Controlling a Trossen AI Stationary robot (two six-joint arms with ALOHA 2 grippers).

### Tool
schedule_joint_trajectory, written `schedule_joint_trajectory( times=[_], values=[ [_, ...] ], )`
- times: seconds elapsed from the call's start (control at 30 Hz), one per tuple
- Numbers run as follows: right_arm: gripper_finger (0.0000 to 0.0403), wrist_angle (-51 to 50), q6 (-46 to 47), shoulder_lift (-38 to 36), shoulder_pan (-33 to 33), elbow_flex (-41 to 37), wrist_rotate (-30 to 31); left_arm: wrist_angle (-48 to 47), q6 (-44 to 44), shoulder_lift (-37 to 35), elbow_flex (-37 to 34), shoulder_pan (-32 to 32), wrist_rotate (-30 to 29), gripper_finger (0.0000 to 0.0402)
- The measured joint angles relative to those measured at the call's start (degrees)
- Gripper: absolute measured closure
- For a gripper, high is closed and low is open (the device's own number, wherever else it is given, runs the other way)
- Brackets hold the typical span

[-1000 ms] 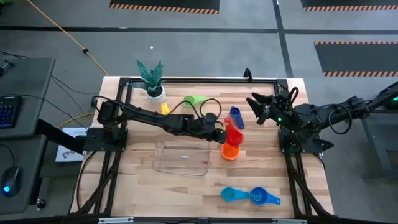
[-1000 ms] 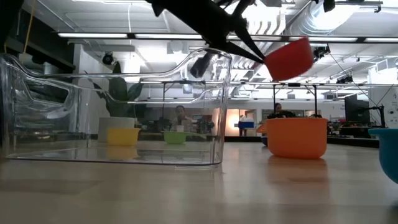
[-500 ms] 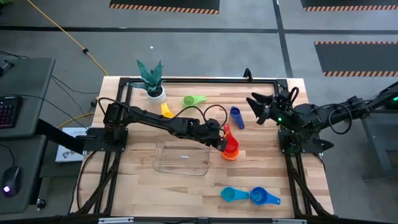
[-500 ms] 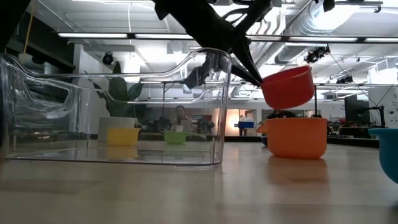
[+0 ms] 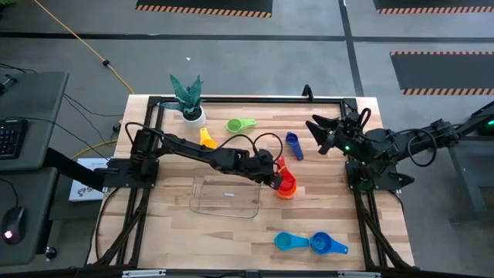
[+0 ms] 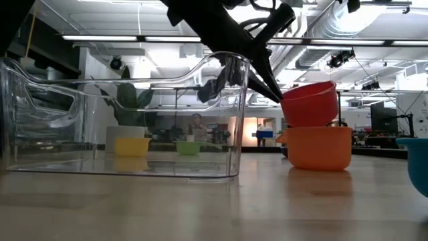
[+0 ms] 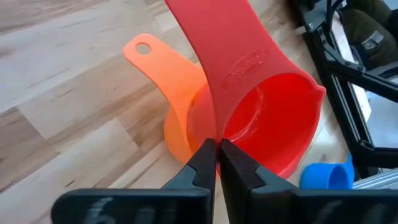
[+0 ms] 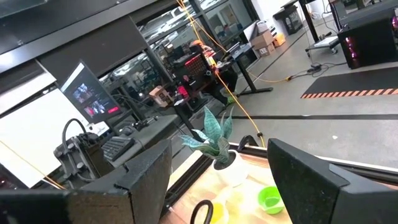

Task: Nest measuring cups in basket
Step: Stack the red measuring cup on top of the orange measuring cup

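Note:
My left gripper [image 5: 275,174] is shut on the red measuring cup [image 5: 286,181], right of the basket. The red cup's bowl [image 6: 309,104] sits in the mouth of the orange cup [image 6: 319,147], which stands on the table. The clear basket [image 5: 225,197] lies near the table's middle. The yellow cup [image 5: 207,137], green cup [image 5: 240,124] and dark blue cup [image 5: 293,145] lie toward the far edge. Two blue cups [image 5: 309,243] lie by the near edge. My right gripper [image 5: 320,131] hovers open at the far right. My left gripper pinches the rim of the red cup's bowl between its two fingertips [image 7: 204,160], close to where the handle joins the bowl. The fingers slant down from the table's left. The red bowl [image 7: 273,118] rests slightly tilted in the orange cup [image 7: 177,118], its handle pointing toward the far edge.
A white pot with a green plant [image 5: 189,100] stands at the far left corner. A black frame [image 5: 247,99] runs round the tabletop. Bare wood lies left of the basket and along the near left. People show far off in the room behind.
My left gripper moved down and a little toward the near edge, staying shut on the red cup. The red cup went from hanging above the orange cup to sitting in its mouth. The orange cup stayed in place.

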Motion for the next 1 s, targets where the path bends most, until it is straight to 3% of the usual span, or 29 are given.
schedule_joint_trajectory(
  times=[0.33, 0.63, 0.83, 1.0],
  values=[
    [0.0146, -0.01, 0.0, 0.01, 0.02, -0.02, 0.0, 0.84, 0.93, 0.04, 0.0, -0.91, -0.04, 0.0365],
    [0.0146, 0.02, 0.25, -0.01, -0.01, -0.01, 0.02, 0.79, 1.72, 0.04, 0.0, -0.6, 0.89, 0.031],
    [0.0146, 0.04, 1.22, -0.02, 0.01, -0.01, -1.03, -0.39, 9.48, -4.32, 0.0, 3.0, 7.42, 0.0274],
    [0.0146, -0.01, 2.75, 0.01, 0.02, -0.02, -1.39, -4.19, 18.47, -12.11, 0.0, 5.56, 5.77, 0.0253]
  ],
)
